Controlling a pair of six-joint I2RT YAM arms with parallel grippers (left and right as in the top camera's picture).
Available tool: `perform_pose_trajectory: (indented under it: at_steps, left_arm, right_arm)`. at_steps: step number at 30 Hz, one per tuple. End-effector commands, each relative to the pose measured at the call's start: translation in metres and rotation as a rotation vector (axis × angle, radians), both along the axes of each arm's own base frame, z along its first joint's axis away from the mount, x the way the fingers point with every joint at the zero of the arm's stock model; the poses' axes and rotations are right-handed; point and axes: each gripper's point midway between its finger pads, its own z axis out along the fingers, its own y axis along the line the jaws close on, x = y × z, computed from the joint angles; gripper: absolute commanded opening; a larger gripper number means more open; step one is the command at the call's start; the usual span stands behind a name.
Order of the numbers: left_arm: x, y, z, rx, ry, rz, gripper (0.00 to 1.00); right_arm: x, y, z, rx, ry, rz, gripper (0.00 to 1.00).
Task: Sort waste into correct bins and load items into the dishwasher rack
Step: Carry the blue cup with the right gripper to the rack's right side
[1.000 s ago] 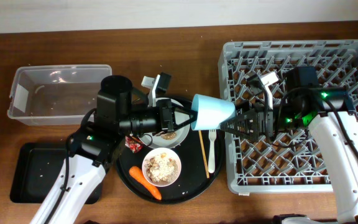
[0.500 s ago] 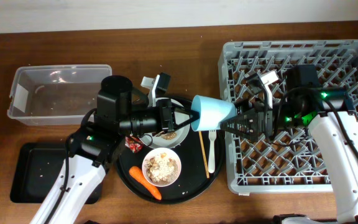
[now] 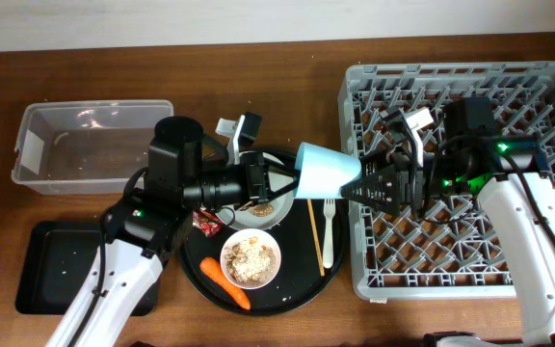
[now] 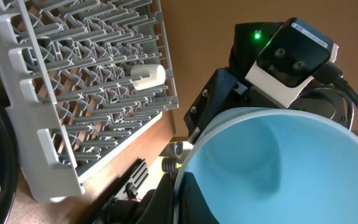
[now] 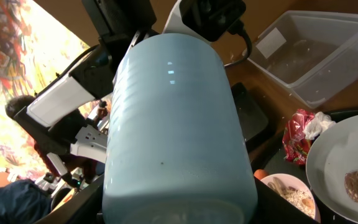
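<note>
The small blue cup (image 3: 328,171) hangs in the air between the arms, just left of the dishwasher rack (image 3: 461,69). My left gripper (image 3: 292,180) is shut on its rim, one finger inside and one outside, as the left wrist view (image 4: 180,180) shows. My right gripper (image 3: 355,181) is open, with its fingers on either side of the cup's base (image 5: 173,124); I cannot tell if they touch it. The plate (image 3: 276,204), the bowl of scraps (image 3: 251,258), carrot (image 3: 227,281), red wrapper (image 3: 206,224), fork (image 3: 329,236) and chopstick (image 3: 314,236) lie below.
These things lie on a big round black tray (image 3: 297,287). The clear tub (image 3: 90,145) stands at the back left, and the shallow black tray (image 3: 56,270) at the front left. The rack's upright pegs (image 4: 73,93) are close under my right arm.
The cup has hardly moved, nor has my left gripper. My right gripper's fingers have closed in slightly round the cup's base.
</note>
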Motion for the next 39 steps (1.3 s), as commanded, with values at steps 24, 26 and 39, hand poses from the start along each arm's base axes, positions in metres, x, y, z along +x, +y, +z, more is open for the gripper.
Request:
perform_pose_trajectory:
  at_steps: [24,26,39]
  left_arm:
    - [0.033,0.04,-0.022,0.153,-0.169,0.118,0.66]
    - [0.033,0.046,-0.028,0.177,-0.174,0.118,0.67]
    - [0.003,0.108,-0.118,0.647,0.011,0.164,0.71]
  right_arm:
    - [0.022,-0.018,-0.021,-0.182,0.025,-0.115,0.5]
    - [0.029,-0.027,-0.021,-0.195,0.017,-0.154,0.49]
    - [0.067,-0.145,-0.01,-0.701,0.202,-0.718,0.47]
